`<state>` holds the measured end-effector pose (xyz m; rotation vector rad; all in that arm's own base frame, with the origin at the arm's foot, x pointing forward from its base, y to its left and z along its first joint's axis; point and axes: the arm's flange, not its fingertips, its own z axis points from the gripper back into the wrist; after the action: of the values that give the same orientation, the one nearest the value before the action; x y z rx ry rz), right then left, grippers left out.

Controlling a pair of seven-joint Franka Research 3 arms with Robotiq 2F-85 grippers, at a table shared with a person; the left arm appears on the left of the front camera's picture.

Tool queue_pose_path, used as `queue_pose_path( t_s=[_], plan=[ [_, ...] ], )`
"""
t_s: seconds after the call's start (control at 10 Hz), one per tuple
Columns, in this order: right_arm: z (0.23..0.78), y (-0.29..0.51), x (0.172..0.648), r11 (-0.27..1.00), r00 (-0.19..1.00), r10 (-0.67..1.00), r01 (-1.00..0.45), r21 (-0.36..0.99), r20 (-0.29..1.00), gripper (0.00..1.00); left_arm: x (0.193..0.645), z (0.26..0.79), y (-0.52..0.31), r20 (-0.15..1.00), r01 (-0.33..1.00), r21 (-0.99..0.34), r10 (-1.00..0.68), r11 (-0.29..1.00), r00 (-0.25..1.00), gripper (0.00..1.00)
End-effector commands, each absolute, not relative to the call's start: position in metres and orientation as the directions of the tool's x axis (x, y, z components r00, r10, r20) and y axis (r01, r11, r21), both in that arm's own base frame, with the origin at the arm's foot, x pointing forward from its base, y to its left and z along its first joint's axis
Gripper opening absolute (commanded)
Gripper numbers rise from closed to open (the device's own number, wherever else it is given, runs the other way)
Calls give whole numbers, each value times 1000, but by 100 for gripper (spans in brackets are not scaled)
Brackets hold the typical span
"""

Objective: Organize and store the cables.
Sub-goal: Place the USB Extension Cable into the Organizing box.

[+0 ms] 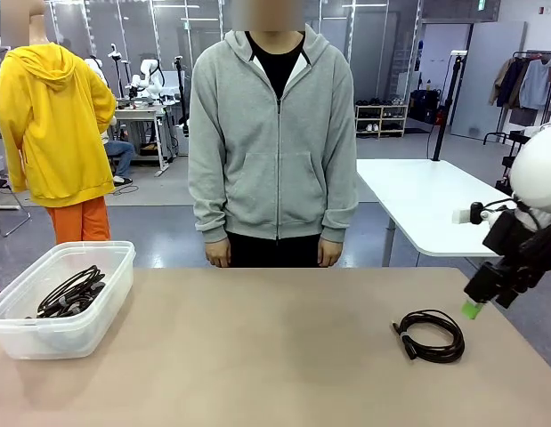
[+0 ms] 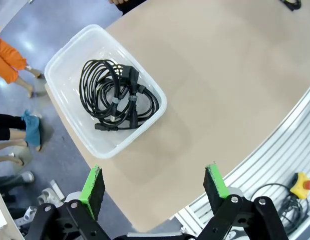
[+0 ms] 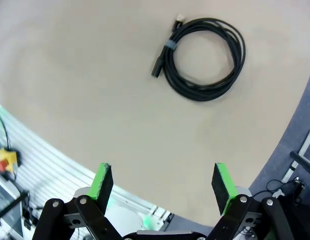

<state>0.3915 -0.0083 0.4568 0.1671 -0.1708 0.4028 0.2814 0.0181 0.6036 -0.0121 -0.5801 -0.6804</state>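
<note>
One coiled cable point(image 1: 430, 334) lies flat on the tan table point(image 1: 275, 356), over on the robot's right side, plug ends touching the coil. The right hand point(image 1: 485, 294) hangs above the table near it, fingers spread wide, nothing in it. From its own wrist camera the left hand point(image 2: 155, 186) is wide open too, holding nothing, up high over the table edge. A few more black cables point(image 2: 117, 97) sit bundled in the clear plastic bin point(image 1: 57, 334) at the left end. A person in a gray hoodie point(image 1: 273, 133) stands at the far side.
</note>
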Motion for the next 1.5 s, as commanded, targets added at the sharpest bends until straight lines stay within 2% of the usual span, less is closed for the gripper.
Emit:
queue_pose_path(
  t_s=[0.0, 0.3, 0.6, 0.9, 1.4],
  plan=[
    [425, 30, 426, 959, 952, 254, -270, 81, 171, 100, 279, 607, 17, 503, 581, 177, -580, 795, 641, 100],
    [396, 65, 450, 992, 979, 116, -123, 34, 169, 100, 279, 607, 17, 503, 581, 177, -580, 795, 641, 100],
    [377, 76, 459, 994, 984, 91, -99, 46, 150, 100, 279, 607, 17, 503, 581, 177, -580, 795, 641, 100],
    [332, 84, 483, 999, 986, 30, -37, 37, 166, 100, 279, 607, 17, 503, 581, 177, -580, 795, 641, 100],
    [306, 97, 499, 1000, 983, 13, -14, 4, 182, 100, 279, 607, 17, 503, 581, 177, -580, 795, 641, 100]
  ],
)
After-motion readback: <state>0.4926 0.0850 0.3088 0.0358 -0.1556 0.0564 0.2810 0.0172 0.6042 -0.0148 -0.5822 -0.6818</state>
